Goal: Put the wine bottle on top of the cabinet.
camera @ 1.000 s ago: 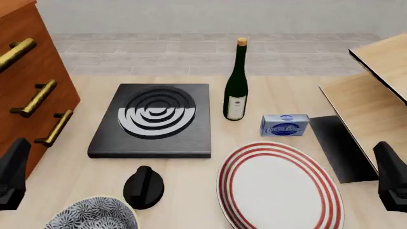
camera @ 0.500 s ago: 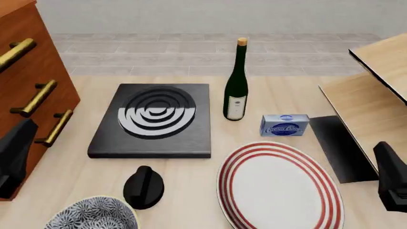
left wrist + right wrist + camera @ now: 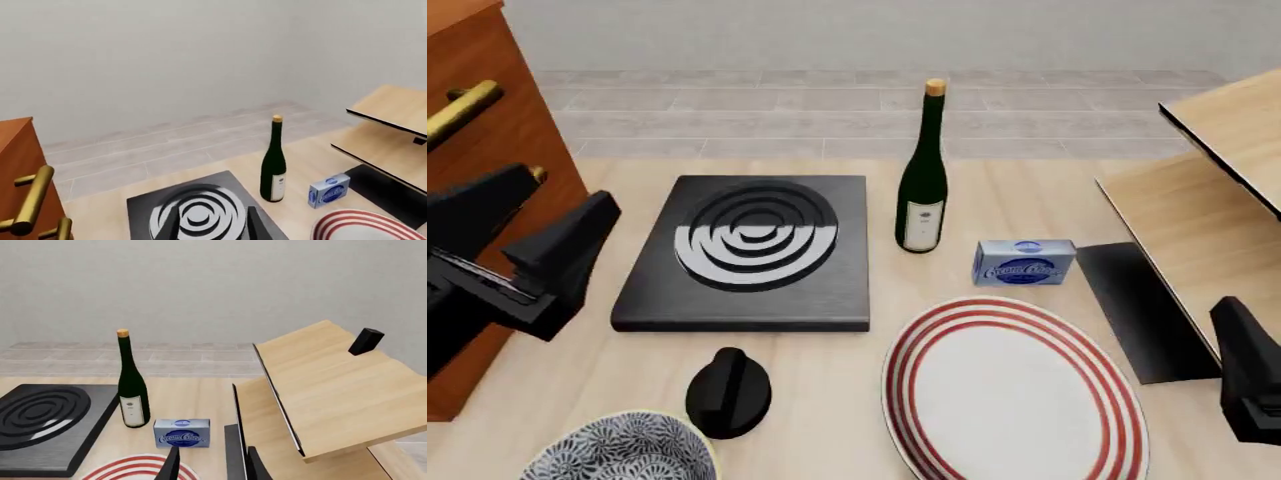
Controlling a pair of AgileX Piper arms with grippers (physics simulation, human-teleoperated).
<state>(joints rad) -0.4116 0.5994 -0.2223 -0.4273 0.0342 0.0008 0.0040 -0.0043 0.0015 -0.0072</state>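
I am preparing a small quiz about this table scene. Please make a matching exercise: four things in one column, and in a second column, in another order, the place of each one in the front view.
Things:
1. bottle
2. box
3. plate
4. cabinet

Places:
a. at the left edge, with brass handles
b. near edge of the table, right of the black knob
c. upright, just right of the hob
d. between the bottle and the shelf

Pairs: 1-c, 2-d, 3-b, 4-a
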